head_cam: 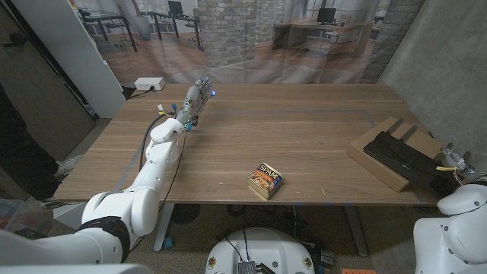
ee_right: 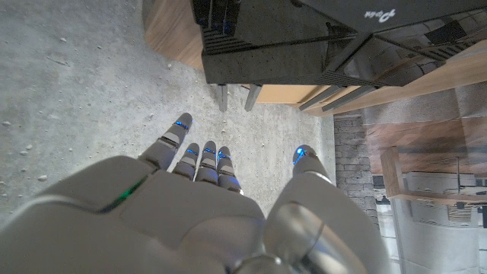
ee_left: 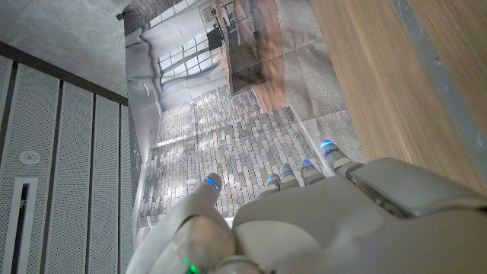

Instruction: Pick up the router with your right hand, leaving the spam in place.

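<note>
The black router [head_cam: 401, 156] lies on a flat cardboard box [head_cam: 367, 155] at the table's right edge, its antennas pointing toward the far side. My right hand [head_cam: 454, 160] hovers just off the table's right edge, beside the router's near end, with fingers apart and nothing in them. In the right wrist view, the router [ee_right: 304, 34] sits just beyond the spread fingertips [ee_right: 204, 152] of the right hand [ee_right: 198, 213], not touching. The spam can [head_cam: 265, 180] stands near the front edge, mid-table. My left hand [head_cam: 196, 99] is raised over the far left of the table, holding nothing.
A wooden table [head_cam: 289, 129] carries everything. A white box [head_cam: 150, 83] sits on the far left corner. A dark-clothed person [head_cam: 19, 152] stands at the picture's left edge. A concrete wall [head_cam: 449, 68] rises close behind the router's side.
</note>
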You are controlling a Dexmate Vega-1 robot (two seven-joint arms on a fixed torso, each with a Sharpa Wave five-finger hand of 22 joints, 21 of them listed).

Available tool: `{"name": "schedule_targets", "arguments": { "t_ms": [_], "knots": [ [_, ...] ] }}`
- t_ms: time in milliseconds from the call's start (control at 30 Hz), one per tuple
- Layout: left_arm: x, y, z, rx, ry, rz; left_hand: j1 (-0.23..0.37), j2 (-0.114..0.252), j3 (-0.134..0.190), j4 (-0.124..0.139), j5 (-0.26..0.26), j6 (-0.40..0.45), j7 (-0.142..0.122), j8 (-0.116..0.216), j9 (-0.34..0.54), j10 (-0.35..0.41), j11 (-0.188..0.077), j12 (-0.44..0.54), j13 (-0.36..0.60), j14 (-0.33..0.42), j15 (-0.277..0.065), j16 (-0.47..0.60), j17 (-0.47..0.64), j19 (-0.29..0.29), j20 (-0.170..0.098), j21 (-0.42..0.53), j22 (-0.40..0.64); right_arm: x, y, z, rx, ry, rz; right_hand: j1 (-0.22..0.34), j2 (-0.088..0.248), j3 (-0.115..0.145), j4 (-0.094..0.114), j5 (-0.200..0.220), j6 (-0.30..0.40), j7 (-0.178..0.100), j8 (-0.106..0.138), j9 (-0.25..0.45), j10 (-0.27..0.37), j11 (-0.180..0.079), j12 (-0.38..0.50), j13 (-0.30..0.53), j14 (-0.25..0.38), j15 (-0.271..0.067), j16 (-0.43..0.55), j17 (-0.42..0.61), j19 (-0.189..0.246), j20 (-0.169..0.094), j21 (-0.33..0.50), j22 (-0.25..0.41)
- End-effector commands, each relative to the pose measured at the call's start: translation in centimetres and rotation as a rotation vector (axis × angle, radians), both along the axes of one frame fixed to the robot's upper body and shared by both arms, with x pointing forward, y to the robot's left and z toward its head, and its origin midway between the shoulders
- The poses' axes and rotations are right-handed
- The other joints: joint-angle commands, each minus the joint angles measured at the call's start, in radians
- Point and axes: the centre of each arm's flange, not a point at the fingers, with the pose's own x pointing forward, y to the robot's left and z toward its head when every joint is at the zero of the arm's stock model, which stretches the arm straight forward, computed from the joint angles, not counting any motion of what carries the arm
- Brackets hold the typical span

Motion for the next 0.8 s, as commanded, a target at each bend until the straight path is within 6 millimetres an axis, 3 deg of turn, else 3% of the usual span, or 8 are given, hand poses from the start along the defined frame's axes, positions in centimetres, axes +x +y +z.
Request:
{"name": "schedule_targets", "arguments": {
  "t_ms": [33,800],
  "knots": [
    [-0.1,-0.1,0.3,0.001,-0.005,0.002,-0.005,0.057,-0.002,0.0,0.004,-0.002,0.004,0.002,0.005,-0.001,0.005,0.002,0.004,-0.096,0.002,0.001,0.005,-0.013,0.003,-0.006,0.002,0.1,-0.5,-1.0,0.058,0.024,-0.018,-0.01,0.0,-0.005,0.001,-0.004,0.006,0.004,0.009,0.005,0.003,0.0,0.004,0.004,0.012,0.003,0.011,0.005,0.013,0.007,0.01,0.003],
    [-0.4,0.1,0.3,0.001,-0.01,0.005,-0.005,0.057,-0.003,0.0,0.004,-0.002,0.005,0.002,0.005,-0.002,0.006,0.002,0.004,-0.097,0.001,0.001,0.005,-0.012,0.003,-0.01,0.003,0.2,-0.7,-2.1,0.137,0.062,-0.038,-0.059,-0.006,-0.032,0.024,-0.012,0.046,0.009,0.02,0.006,0.054,0.01,0.017,0.004,0.048,0.011,0.02,0.009,0.056,0.015,0.02,0.005]
  ]
}}
